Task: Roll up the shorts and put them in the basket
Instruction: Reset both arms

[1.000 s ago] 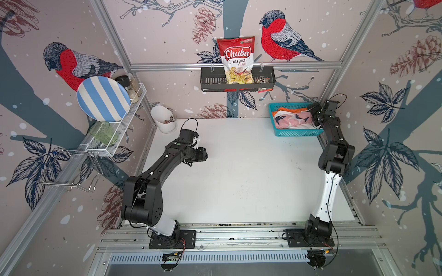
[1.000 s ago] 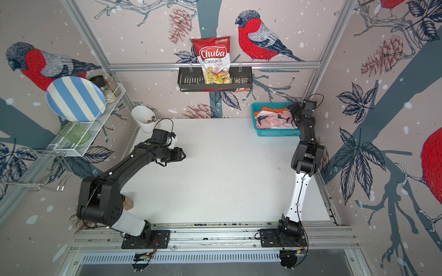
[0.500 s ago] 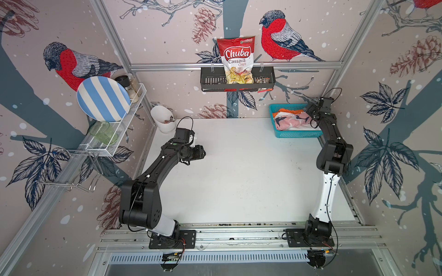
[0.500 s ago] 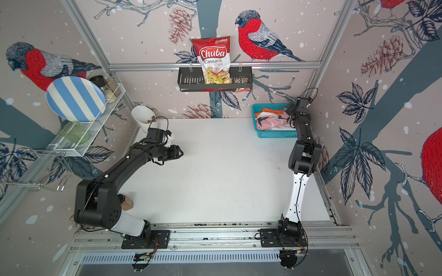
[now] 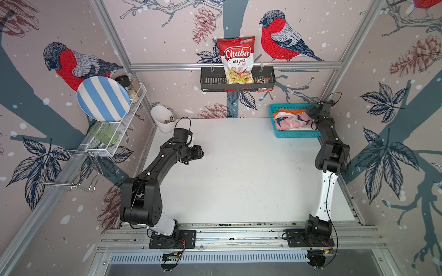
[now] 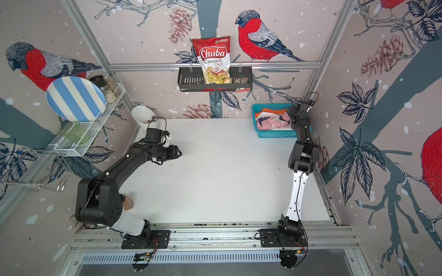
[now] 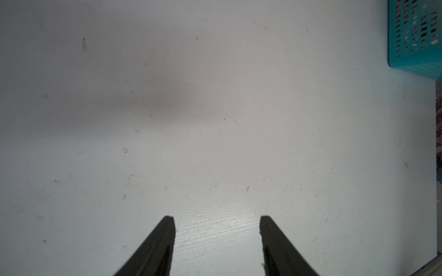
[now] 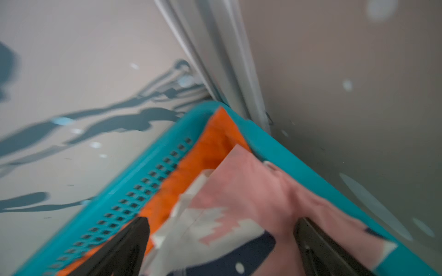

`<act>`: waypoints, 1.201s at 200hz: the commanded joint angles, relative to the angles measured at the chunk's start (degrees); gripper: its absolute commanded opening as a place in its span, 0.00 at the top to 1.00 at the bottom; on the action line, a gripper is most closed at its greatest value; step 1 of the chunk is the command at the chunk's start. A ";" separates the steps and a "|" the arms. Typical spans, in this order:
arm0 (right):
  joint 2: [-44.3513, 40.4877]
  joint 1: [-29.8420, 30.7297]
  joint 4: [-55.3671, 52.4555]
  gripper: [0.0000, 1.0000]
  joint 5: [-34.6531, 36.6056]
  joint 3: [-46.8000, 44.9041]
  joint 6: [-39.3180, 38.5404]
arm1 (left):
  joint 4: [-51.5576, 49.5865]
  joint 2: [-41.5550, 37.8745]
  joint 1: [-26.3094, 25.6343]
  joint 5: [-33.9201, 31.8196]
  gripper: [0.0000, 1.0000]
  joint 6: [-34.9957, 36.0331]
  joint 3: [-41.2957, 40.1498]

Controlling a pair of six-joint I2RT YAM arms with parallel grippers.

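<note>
Now the right gripper (image 8: 221, 222) is moving quickly at the top of the teal basket (image 5: 296, 135) at the table's (image 5: 239, 181) far right corner. Its jaws are standing wide apart with a fold of the pink shorts (image 5: 293, 121) lying below them. The right wrist view is blurring, yet the two dark fingers are showing well apart, one over the orange shorts (image 8: 203, 162) and one over the pink cloth, so nothing is being pinched. In both top views the three shorts are lying piled inside the basket. The pink pair is lying on top, the orange pair is peeking out along the far wall, and a strip of the white shorts (image 5: 278, 115) is showing at the left end.

Compared with a second ago, the right arm is leaning slightly further in over the basket's right end, its elbow sitting a little closer to the table. The pile is looking much as it did then, with all three shorts still in the basket.

The left gripper (image 7: 216, 218) is hovering above bare tabletop on the left side, well apart from the basket. Its jaws are standing partly spread with nothing between them. The left arm is keeping almost the same bent pose as a second ago, shifting only slightly.
</note>
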 commanded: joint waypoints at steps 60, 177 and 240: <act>-13.10 0.84 2.85 0.00 1.57 -7.19 -2.88 | 3.96 -3.23 0.88 -2.69 0.20 -4.36 -0.68; -63.16 20.73 39.94 0.00 31.63 -89.12 -18.64 | 47.22 -12.74 0.17 -46.70 0.04 -4.77 -30.06; -60.45 20.37 67.05 0.00 25.76 -112.11 -22.80 | 76.17 -0.90 0.35 -45.55 0.05 10.99 -36.43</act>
